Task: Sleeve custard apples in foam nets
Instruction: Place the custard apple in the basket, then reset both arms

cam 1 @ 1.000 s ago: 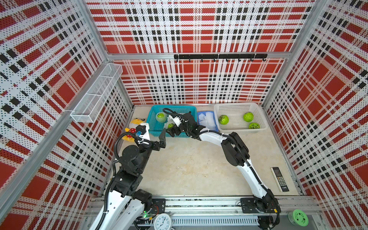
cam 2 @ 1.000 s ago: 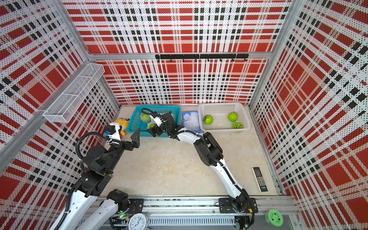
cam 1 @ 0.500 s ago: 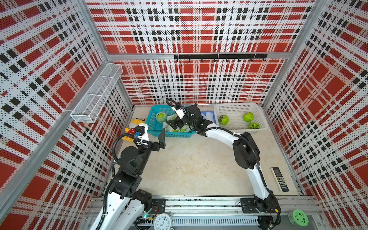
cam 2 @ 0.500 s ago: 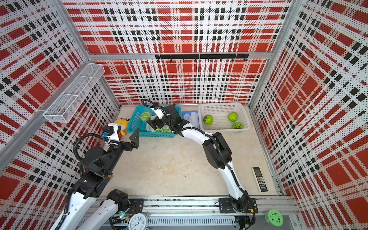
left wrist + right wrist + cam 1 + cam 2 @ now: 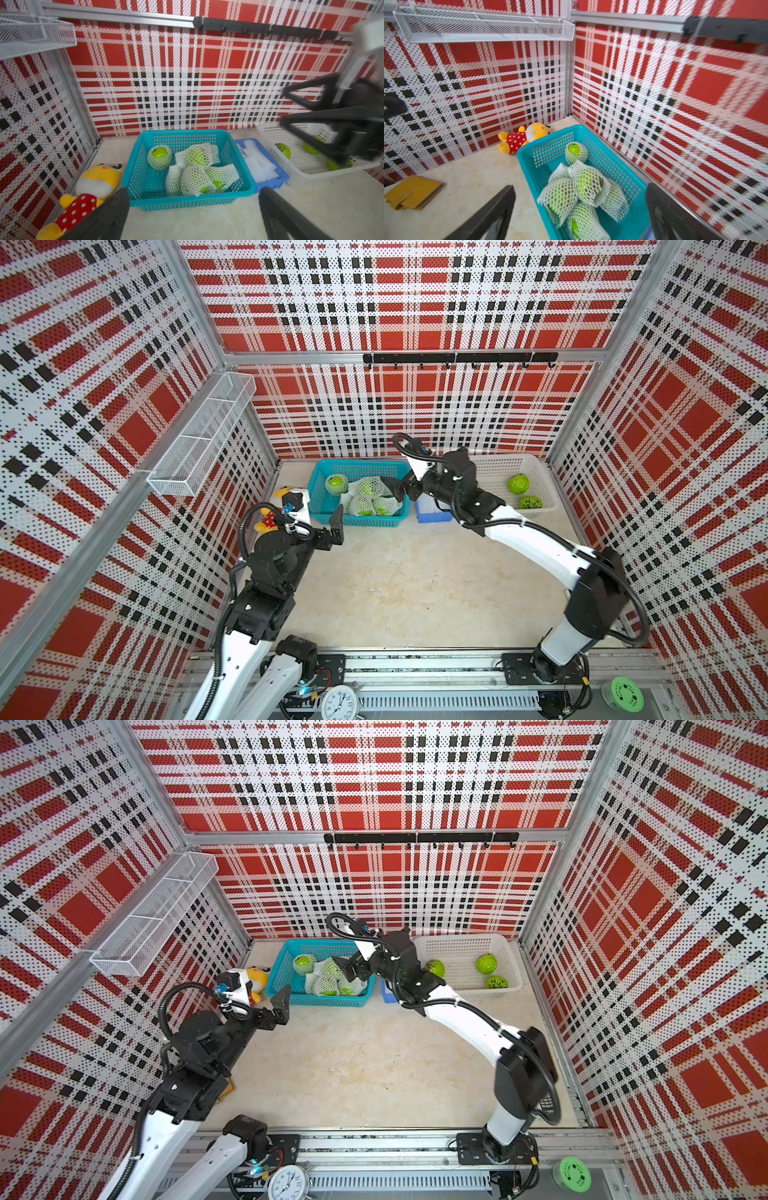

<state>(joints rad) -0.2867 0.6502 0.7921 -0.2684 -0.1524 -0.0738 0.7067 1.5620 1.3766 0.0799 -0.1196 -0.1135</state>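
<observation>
While four custard apples [image 5: 159,154] wear foam nets [image 5: 214,150], three bare, white basket [image 5: 465,946].

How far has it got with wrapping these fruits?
Done: several sleeved custard apples lie in the teal basket. In hand: nothing; the right gripper hangs open over that basket, and the left gripper is open near it. Left: three bare custard apples in the white basket, with spare foam nets in the blue tray.
</observation>
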